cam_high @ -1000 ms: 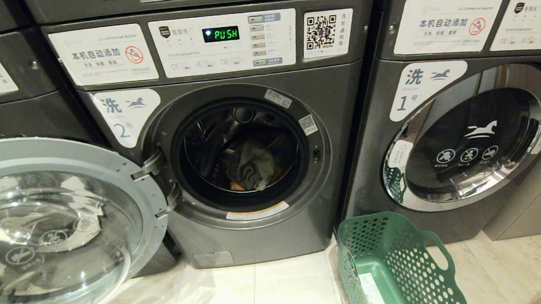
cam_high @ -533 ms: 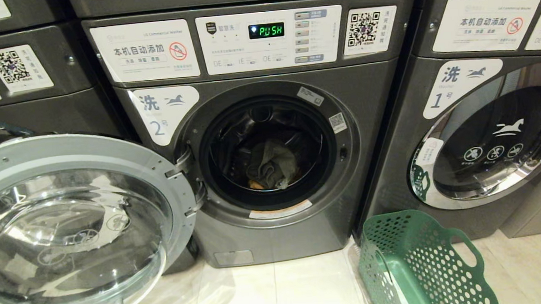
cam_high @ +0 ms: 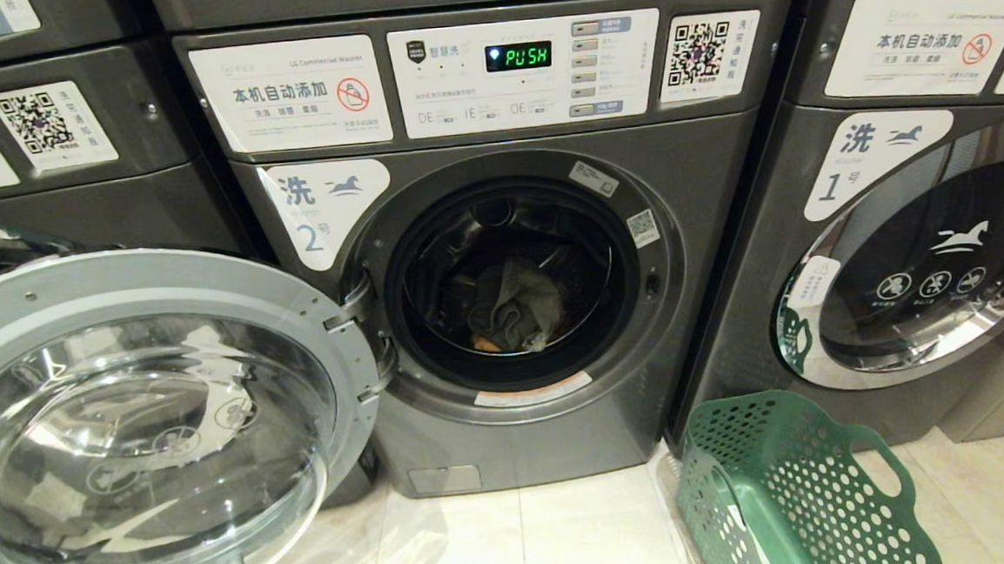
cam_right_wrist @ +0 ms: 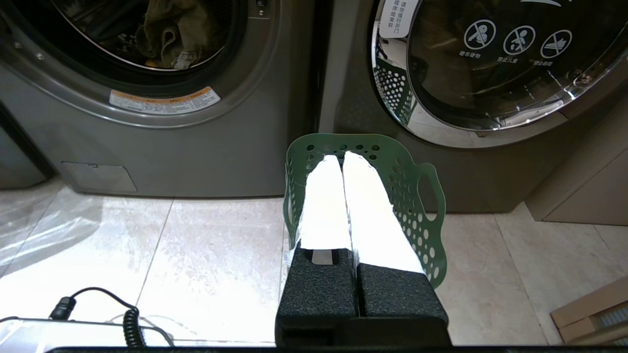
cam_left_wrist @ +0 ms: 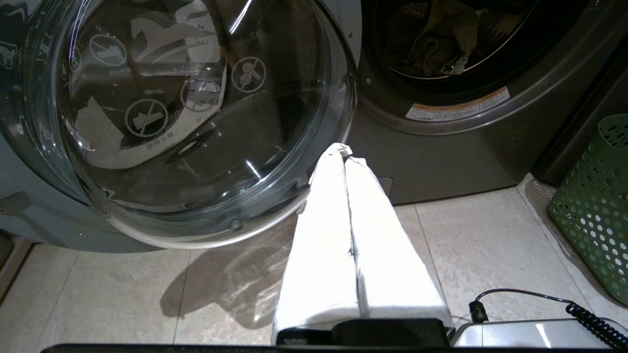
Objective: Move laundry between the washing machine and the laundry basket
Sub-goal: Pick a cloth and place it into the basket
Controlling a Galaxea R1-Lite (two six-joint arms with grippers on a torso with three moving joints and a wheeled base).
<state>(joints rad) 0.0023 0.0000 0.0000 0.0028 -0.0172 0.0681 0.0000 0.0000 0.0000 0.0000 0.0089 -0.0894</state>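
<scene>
The washing machine [cam_high: 509, 255] marked "2" stands open, its round door [cam_high: 140, 426] swung out over the floor [cam_high: 569, 531] toward the robot's left. The laundry [cam_high: 517, 307] lies low in the drum: a grey-green garment on top, a sliver of orange beneath it. No magenta piece can be made out. The laundry basket [cam_high: 794, 491] sits empty on the floor just in front of the neighbouring machine [cam_high: 901, 249] marked "1", to the right of the open drum.

Neither arm has reached in. The left tool [cam_left_wrist: 345, 153] hangs low near the door's glass rim, its wrapped fingers pressed together and holding nothing. The right tool [cam_right_wrist: 342, 159] hovers above the basket, likewise closed and empty.

The likeliest trouble is the door: it juts far out, and a left arm swinging toward the drum could strike its rim or glass. The drum mouth is ringed by a thick lip, so a garment dragged out low may snag there or drop on the floor short of the basket. Open room lies in the bare strip of floor between door and basket, straight before the drum; the basket's near rim and the "1" machine's bulging door hem in the right side.
</scene>
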